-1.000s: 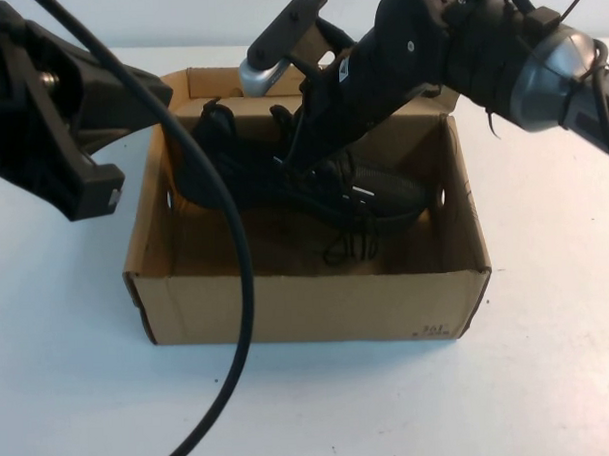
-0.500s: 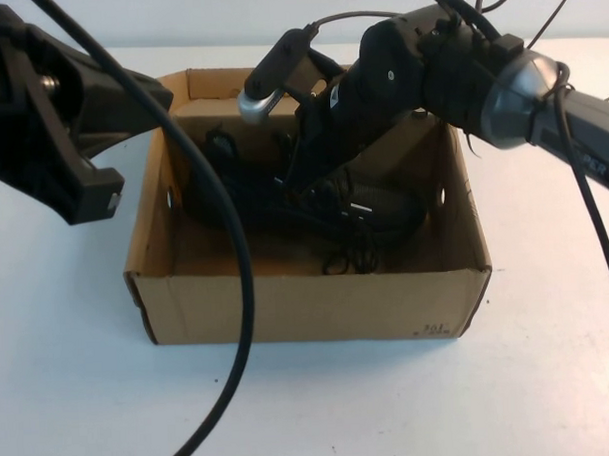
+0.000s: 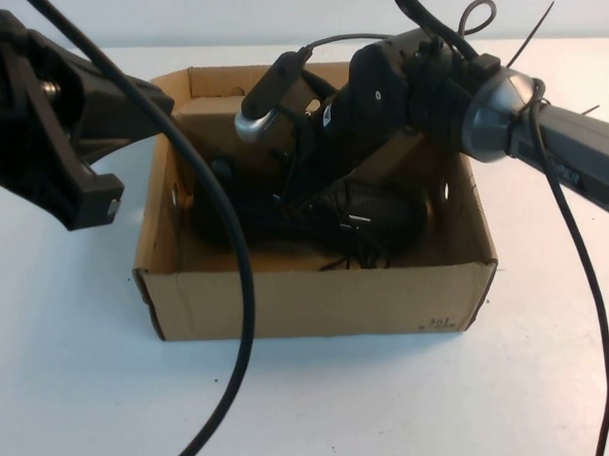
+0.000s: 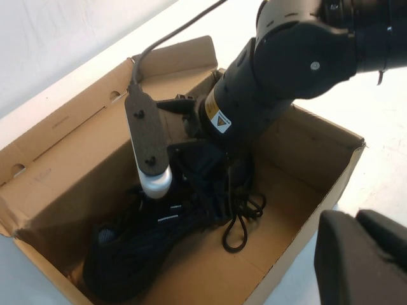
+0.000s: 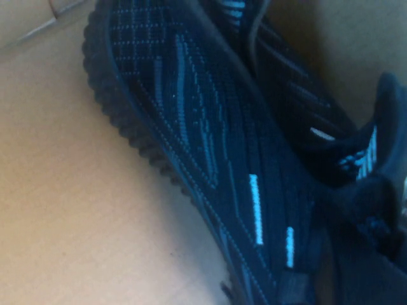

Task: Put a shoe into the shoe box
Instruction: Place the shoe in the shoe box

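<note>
One shoe (image 3: 314,213) lies inside the shoe box (image 3: 317,300), on the cardboard floor toward the far wall, its loose laces trailing toward the middle. The placing step looks all but done. The right gripper (image 3: 298,183) reaches down into the box from the right side, its fingers pinched on the shoe's upper around the laces (the contact itself is dark and partly hidden). By my reading, the next move calls for spreading those fingers and lifting straight up, clear of the laces, so nothing snags and drags the shoe back out.

The left gripper (image 3: 98,200) hangs above the counter beyond the box's left wall, fingers pressed together on nothing.

The shoe is soft black knit with small pale side slits and a ridged, toothy sole edge; the box is plain brown corrugated card, stiff-walled, with small side holes and dark print at its near right corner.
</note>
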You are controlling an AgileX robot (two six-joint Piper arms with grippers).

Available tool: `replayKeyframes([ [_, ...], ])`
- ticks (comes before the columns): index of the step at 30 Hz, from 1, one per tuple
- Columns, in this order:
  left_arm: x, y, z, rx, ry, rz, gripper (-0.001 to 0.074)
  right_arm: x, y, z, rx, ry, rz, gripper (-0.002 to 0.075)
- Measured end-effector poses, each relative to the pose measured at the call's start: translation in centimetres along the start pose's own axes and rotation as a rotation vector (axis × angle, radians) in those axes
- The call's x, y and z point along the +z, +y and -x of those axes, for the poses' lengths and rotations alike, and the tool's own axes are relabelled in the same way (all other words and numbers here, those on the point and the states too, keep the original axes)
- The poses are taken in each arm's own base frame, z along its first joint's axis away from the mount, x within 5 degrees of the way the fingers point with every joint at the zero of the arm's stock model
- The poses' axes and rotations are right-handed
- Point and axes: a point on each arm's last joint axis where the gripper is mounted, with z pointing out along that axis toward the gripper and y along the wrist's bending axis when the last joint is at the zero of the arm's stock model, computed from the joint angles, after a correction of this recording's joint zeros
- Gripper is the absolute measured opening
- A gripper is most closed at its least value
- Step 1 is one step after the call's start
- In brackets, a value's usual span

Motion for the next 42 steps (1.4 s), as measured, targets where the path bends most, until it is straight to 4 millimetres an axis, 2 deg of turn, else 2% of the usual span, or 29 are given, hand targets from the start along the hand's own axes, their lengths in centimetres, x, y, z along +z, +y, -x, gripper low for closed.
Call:
replayKeyframes([
  [4, 0.0, 0.0, 0.0, 0.0, 0.0, 0.0, -0.0001, 0.1, 0.1, 0.0, -0.003, 0.002, 0.0, 0.0014],
  [7, 0.0, 0.0, 0.0, 0.0, 0.003, -0.002, -0.0001, 0.1, 0.1, 0.0, -0.003, 0.0, 0.0, 0.0048],
  [15, 0.0, 0.1, -0.2, 0.015, 0.018, 0.009, -0.0001, 0.0, -0.2, 0.0, 0.022, 0.002, -0.025, 0.0304],
  [19, 0.0, 0.2, -0.3, 0.034, 0.033, 0.024, -0.0001, -1.0, -0.3, 0.3, 0.027, 0.002, -0.037, 0.0339],
  [22, 0.1, 0.3, -0.5, 0.047, 0.047, 0.035, -0.0001, -2.8, -0.5, 1.0, 0.026, -0.01, -0.046, 0.0344],
  [25, 0.4, 0.3, -1.2, 0.041, 0.073, 0.038, -0.0001, -5.2, -0.5, 1.7, 0.026, -0.032, -0.053, 0.0315],
  [28, 1.0, 0.4, -2.1, 0.02, 0.111, 0.041, -0.0001, -7.7, -0.5, 2.1, 0.022, -0.04, -0.061, 0.0194],
  [30, 1.4, 0.3, -2.8, 0.008, 0.136, 0.038, -0.0001, -9.4, -0.4, 2.2, 0.022, -0.043, -0.063, 0.0081],
  [32, 1.7, 0.2, -3.4, -0.002, 0.155, 0.031, -0.0001, -11.0, -0.3, 2.2, 0.021, -0.047, -0.064, 0.003],
  [37, 0.9, -0.5, -4.3, -0.035, 0.154, 0.034, -0.0001, -15.2, 0.3, 2.3, 0.07, -0.075, -0.036, -0.0009],
  [42, -1.9, -1.9, -5.1, -0.052, 0.1, 0.065, -0.0001, -18.7, 1.3, 1.9, 0.109, -0.111, 0.017, -0.0013],
])
